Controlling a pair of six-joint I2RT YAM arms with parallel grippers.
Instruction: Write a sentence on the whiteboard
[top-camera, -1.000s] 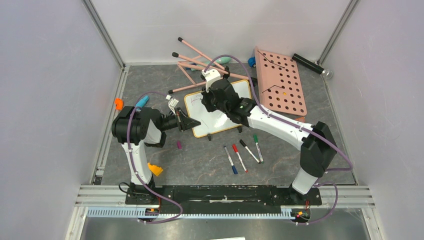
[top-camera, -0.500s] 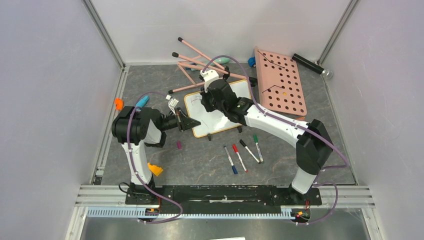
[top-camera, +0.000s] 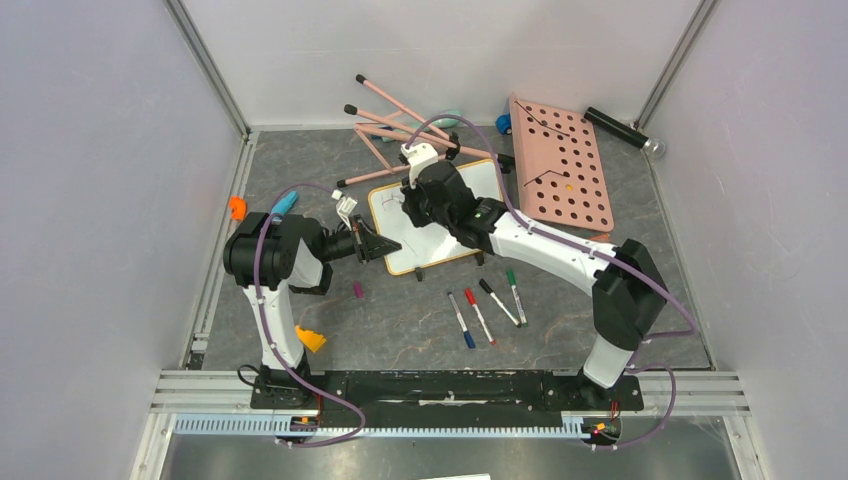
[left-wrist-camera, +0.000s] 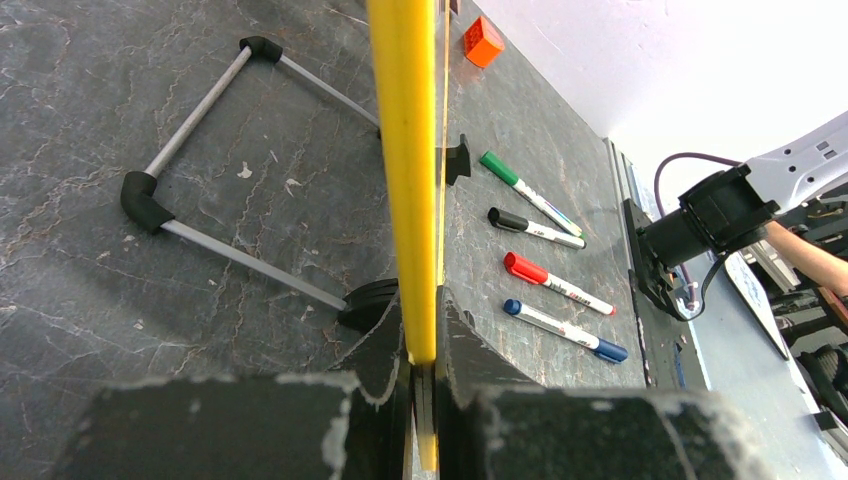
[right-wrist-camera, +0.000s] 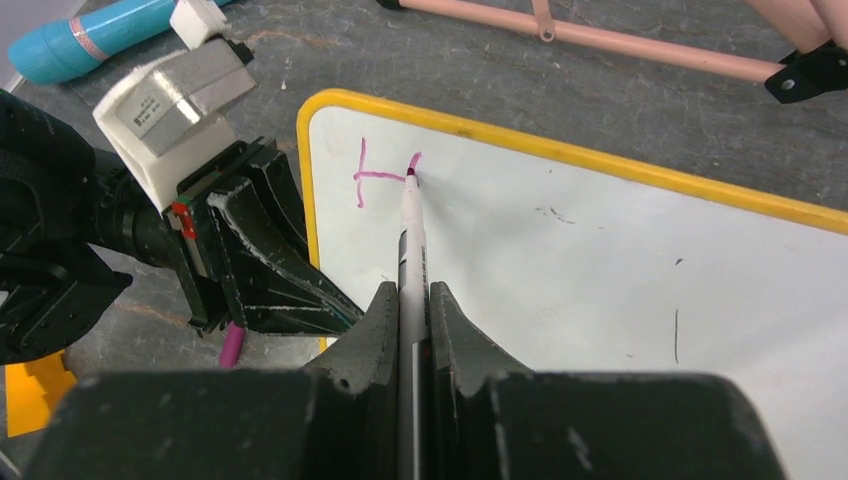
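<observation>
The whiteboard (top-camera: 395, 238), white with a yellow rim, lies mid-table. My left gripper (top-camera: 385, 247) is shut on its left edge, and that rim (left-wrist-camera: 405, 180) runs edge-on between the jaws of the left gripper (left-wrist-camera: 420, 320). Over the board's upper left, my right gripper (top-camera: 415, 205) is shut on a marker (right-wrist-camera: 410, 240). The pink tip touches the whiteboard (right-wrist-camera: 600, 260) near its top left corner. Of the sentence, only a few pink strokes (right-wrist-camera: 375, 175) show: a vertical, a crossbar and the start of a second vertical.
Blue (top-camera: 461, 320), red (top-camera: 479, 316), black (top-camera: 498, 302) and green (top-camera: 515, 297) markers lie in front of the board, with a pink cap (top-camera: 358, 290) to the left. A pink pegboard (top-camera: 560, 160) and pink rods (top-camera: 400, 125) lie behind. An orange block (top-camera: 310, 340) sits near the left base.
The right elbow has shifted slightly left, while the gripper has stayed over the board with the marker. The left arm has stayed still, clamped on the board's edge.
</observation>
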